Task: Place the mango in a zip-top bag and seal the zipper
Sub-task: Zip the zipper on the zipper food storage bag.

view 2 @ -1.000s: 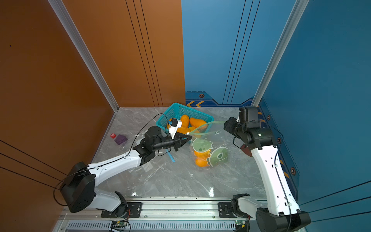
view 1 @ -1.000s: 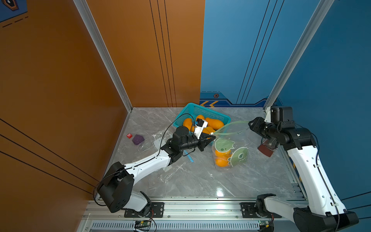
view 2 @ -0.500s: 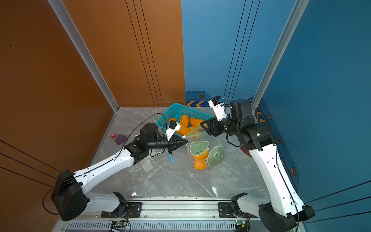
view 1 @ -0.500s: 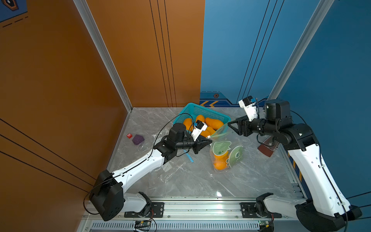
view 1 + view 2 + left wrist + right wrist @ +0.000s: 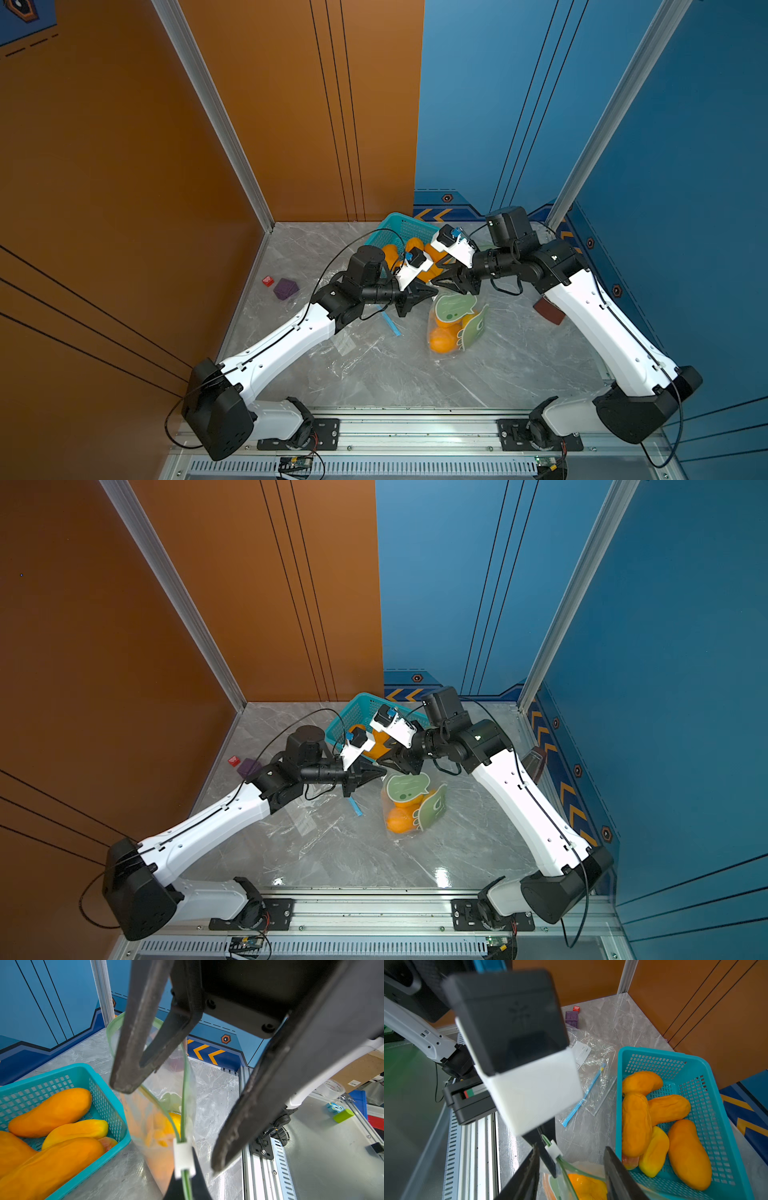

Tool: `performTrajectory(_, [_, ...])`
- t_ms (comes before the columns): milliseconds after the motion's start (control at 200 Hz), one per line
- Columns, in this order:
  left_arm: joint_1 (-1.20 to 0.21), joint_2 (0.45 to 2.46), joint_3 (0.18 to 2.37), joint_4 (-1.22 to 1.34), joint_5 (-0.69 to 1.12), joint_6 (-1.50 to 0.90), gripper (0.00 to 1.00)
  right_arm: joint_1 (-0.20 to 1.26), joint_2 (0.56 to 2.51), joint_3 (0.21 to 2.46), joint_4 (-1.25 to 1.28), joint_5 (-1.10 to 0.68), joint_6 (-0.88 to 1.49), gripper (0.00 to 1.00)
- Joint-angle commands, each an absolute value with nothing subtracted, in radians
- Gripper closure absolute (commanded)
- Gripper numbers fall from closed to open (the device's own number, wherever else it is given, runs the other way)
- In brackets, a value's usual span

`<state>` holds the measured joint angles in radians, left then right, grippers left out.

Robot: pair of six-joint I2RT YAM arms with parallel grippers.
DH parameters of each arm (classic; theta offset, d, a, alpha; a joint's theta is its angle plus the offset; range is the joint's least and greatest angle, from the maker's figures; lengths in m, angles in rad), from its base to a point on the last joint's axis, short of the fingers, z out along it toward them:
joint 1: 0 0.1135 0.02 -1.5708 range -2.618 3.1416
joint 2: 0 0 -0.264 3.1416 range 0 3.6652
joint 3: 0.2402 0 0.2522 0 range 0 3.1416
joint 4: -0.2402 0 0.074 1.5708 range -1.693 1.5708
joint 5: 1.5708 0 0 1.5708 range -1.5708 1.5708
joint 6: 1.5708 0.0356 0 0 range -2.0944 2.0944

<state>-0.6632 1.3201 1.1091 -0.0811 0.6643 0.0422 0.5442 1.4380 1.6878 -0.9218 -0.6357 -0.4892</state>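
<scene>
While the left gripper (image 5: 186, 1186) stands clamped on the track end of the zip-top bag (image 5: 453, 320) as anchor, the right gripper (image 5: 572, 1147), half-open and empty, straddles the slider (image 5: 184, 1157), evidently to seal in the mango (image 5: 586, 1187).

Bright, even overhead light is flooding the scene, casting soft shadows and glaring white off the marble surface (image 5: 441, 874), while the wrist views are bending lines at their edges and the right one is blurring the close camera housing (image 5: 517, 1053).

The zip-top bag (image 5: 455, 320), mango (image 5: 441, 344) inside, sits before the basket (image 5: 395, 224), a block (image 5: 286, 289) well to its left.
</scene>
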Motion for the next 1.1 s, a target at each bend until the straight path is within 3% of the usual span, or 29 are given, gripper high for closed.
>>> performTrajectory(0, [-0.641,1.302,1.136,-0.118,0.702,0.078,1.00,0.534,1.456,1.701,-0.908,-0.761,-0.549,0.50])
performTrajectory(666, [-0.606,1.316,1.158,-0.120,0.743,0.067,1.00,0.505,1.561,1.733,-0.918,-0.908,-0.591,0.49])
performTrajectory(1096, [-0.584,1.337,1.181,-0.120,0.748,0.051,1.00,0.498,1.553,1.758,-1.043,-0.892,-0.677,0.61])
